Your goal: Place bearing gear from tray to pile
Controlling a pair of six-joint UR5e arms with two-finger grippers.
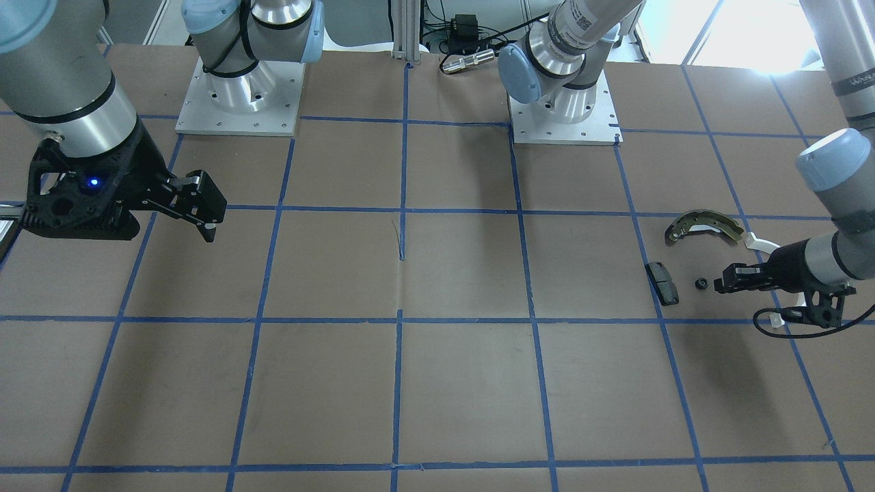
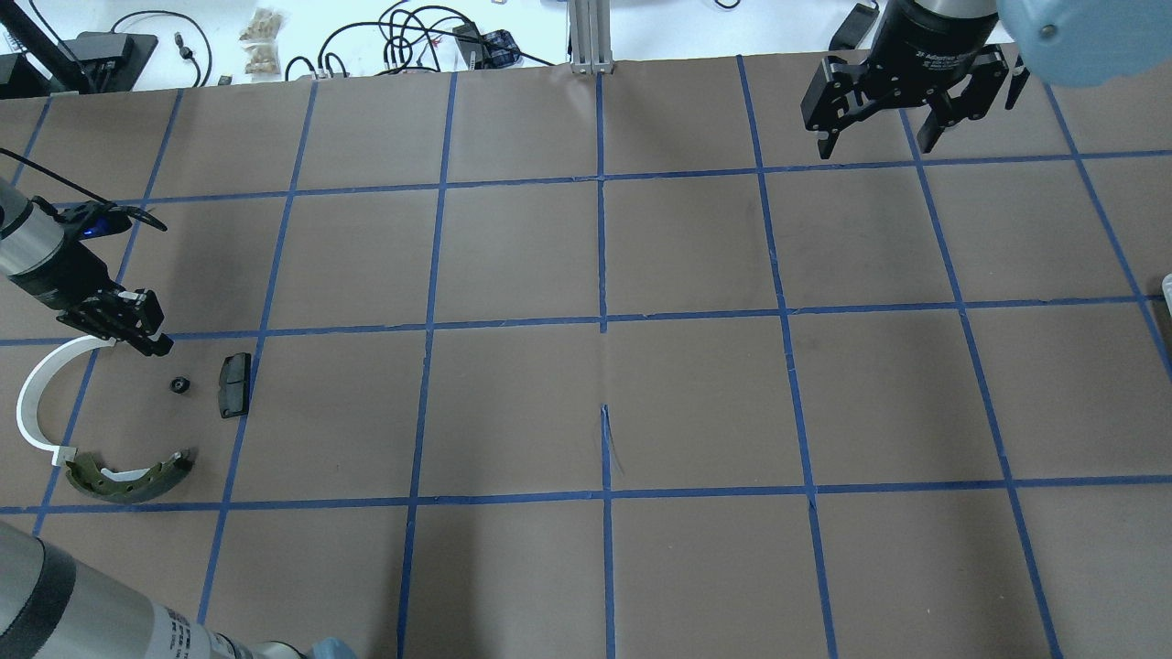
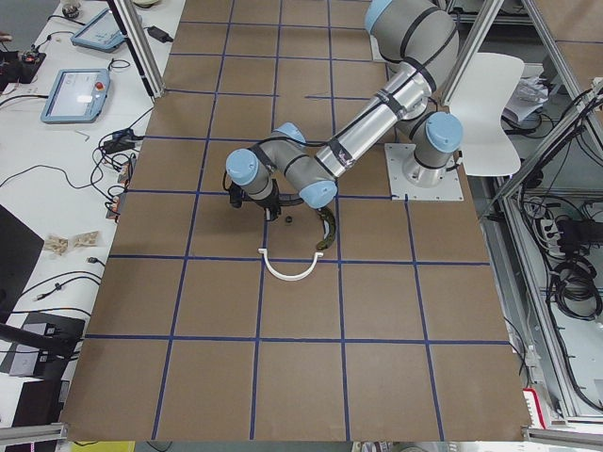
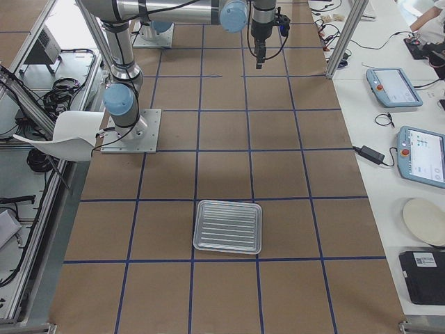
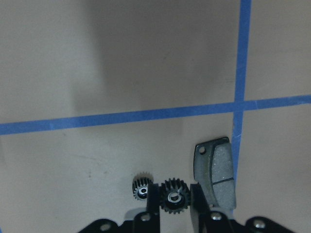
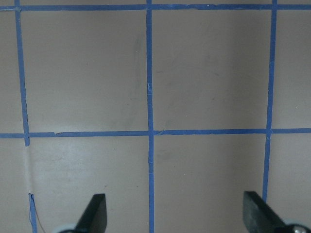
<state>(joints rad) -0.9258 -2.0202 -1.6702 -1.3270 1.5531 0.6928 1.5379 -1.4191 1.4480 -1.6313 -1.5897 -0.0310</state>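
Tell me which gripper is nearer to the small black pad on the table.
Left. The left gripper, with a gear between its fingers, is close beside the black pad; the right gripper hangs far away on the opposite side.

Overhead and front cameras look steeply down from opposite sides, both showing the pile (image 2: 234, 385).

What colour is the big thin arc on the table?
White arc, clearest from overhead.

"2F Adaptive" on right pincer (image 2: 874, 148); "WAN" on left arm (image 1: 853, 82).
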